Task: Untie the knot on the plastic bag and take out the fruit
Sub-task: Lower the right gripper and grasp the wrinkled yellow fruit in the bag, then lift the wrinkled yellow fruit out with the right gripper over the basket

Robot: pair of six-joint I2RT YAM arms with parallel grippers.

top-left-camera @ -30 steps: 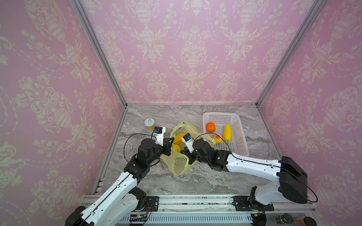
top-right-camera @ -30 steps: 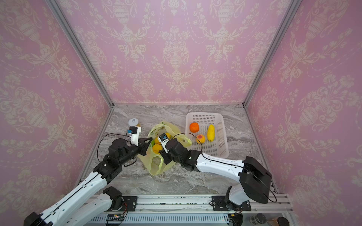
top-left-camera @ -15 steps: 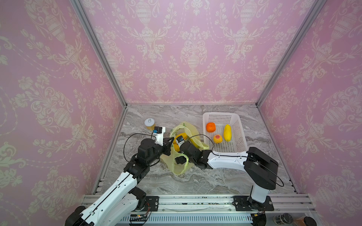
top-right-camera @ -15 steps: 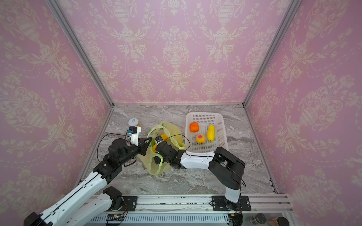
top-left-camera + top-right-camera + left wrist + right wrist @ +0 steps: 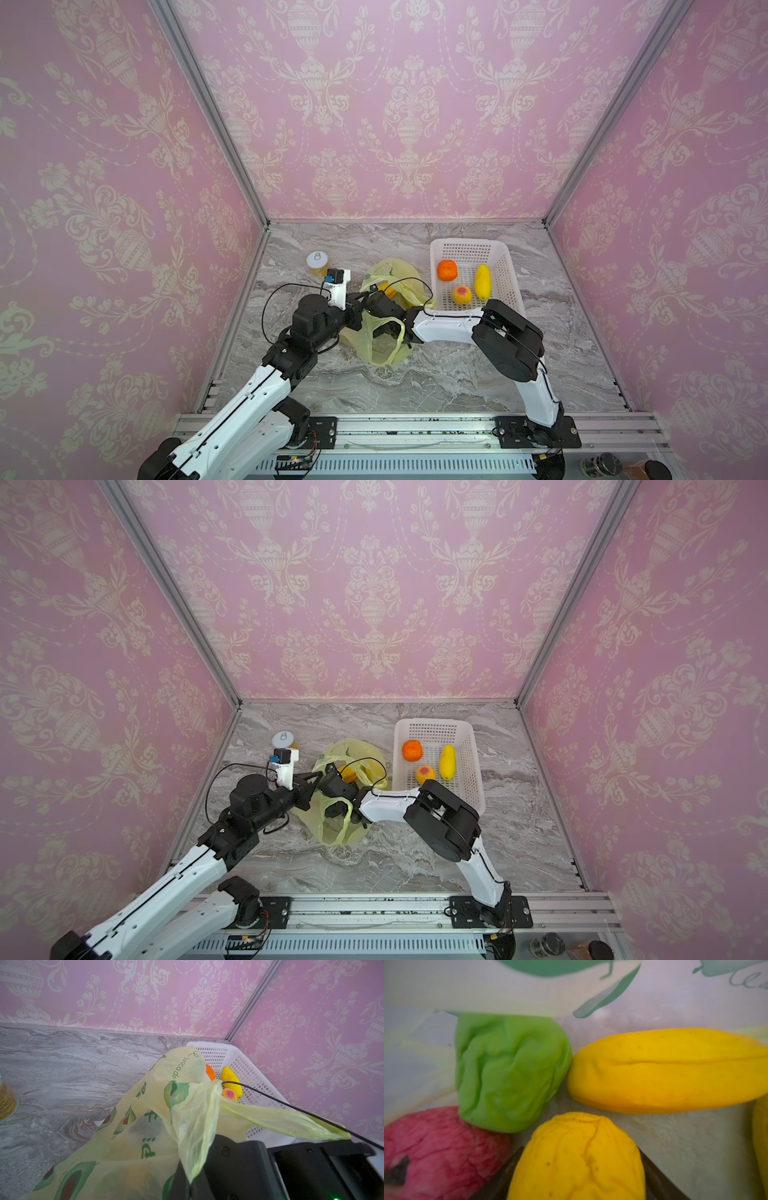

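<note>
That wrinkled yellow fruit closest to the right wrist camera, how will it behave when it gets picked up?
The yellow fruit has creased, dented skin, so it probably squashes rather than staying stiff. Its rounded shape may let it roll or slip from the jaws flanking it. The thin plastic bag under it looks slick.
</note>
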